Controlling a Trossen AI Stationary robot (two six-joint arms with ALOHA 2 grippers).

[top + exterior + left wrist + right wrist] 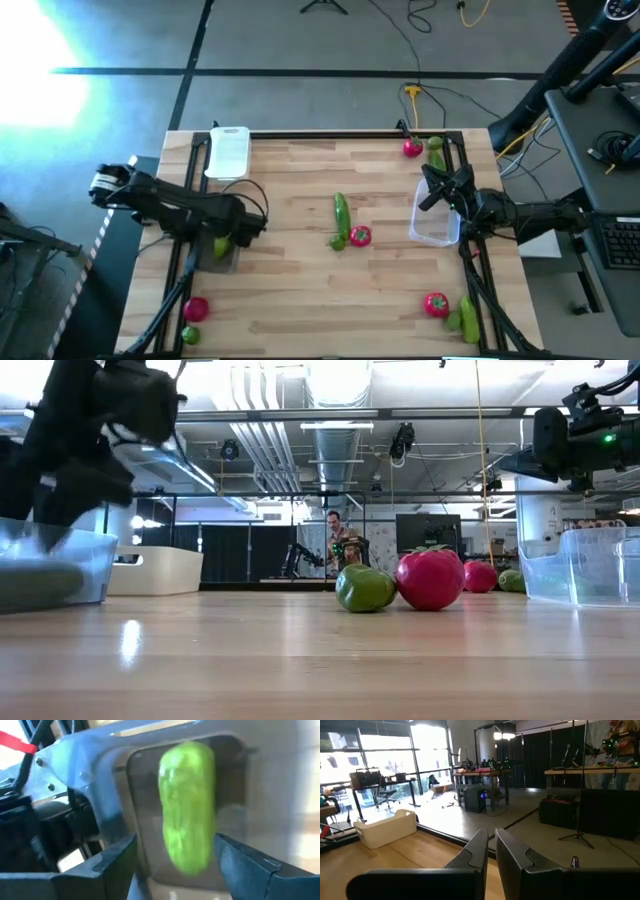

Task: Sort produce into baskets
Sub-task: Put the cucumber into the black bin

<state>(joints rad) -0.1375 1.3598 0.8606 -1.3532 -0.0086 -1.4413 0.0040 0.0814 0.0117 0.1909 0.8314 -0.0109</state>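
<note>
A light green cucumber [187,805] lies along the floor of a clear plastic tub [222,258] at the table's left; it also shows in the low view [40,582]. My left gripper [175,840] hangs open just above it, pointing down, one finger on either side. My right gripper [491,837] is shut on nothing and held level above the other clear tub [436,225] at the right. A white tray [228,152] sits at the far left. In mid-table lie a cucumber [342,213], a lime [338,241] and a tomato [360,236].
A tomato [196,309] and a lime [190,335] lie near the front left corner. A tomato [436,304] and green produce [466,318] lie at the front right. Another tomato [412,149] and a green item [436,152] lie at the far right. Bare wood spans the near middle.
</note>
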